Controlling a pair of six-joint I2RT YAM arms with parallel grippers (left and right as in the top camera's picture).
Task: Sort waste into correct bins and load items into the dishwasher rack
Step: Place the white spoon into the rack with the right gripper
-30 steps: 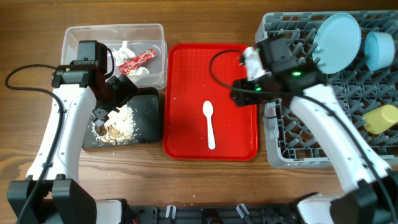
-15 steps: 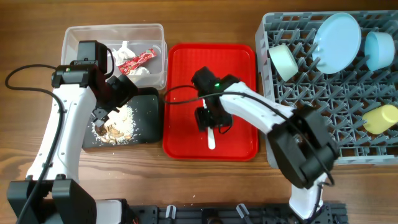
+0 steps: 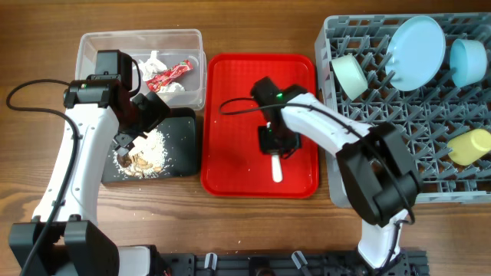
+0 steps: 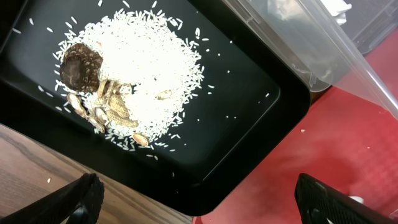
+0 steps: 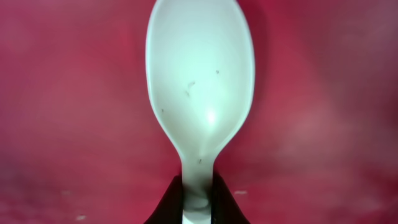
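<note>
Atop wooden table [image 3: 38, 46], red tray [image 3: 230, 115], white spoon [image 3: 276, 170], grey rack [image 3: 430, 126].

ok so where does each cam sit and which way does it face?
Overhead: above the table, facing straight down; both arms show, left gripper over the black tray, right gripper over the red tray.
Left wrist: on the left arm, facing down at the food scraps; its spread fingertips show at bottom corners.
Right wrist: close over the white spoon; fingertips flank its neck.
Shared: overhead and right wrist both show the spoon.
</note>
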